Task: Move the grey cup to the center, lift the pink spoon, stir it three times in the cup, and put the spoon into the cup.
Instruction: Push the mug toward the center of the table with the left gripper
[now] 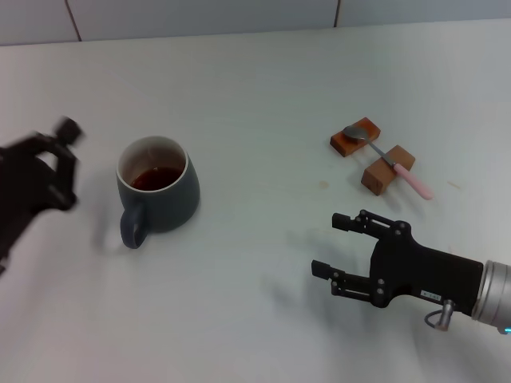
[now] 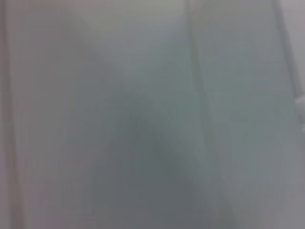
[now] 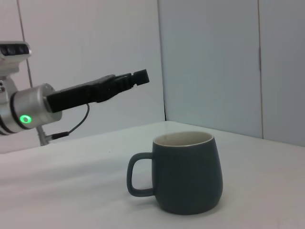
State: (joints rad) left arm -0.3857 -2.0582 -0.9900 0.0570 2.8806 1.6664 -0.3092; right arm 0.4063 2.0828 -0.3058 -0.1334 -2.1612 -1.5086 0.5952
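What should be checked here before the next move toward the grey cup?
1. Grey cup upright, liquid inside: ok, its handle faces the robot.
2. Cup at the table's centre: not ok, it sits on the robot's left side.
3. Pink spoon reachable: ok, it rests across two wooden blocks on the right, untouched.
4. Left tool near the cup: ok, it is off to the cup's left and apart from it; its opening: cannot tell.
5. Right tool free: ok, open and holding nothing, near the front of the table.
6. Path between cup and centre: ok, nothing lies there.
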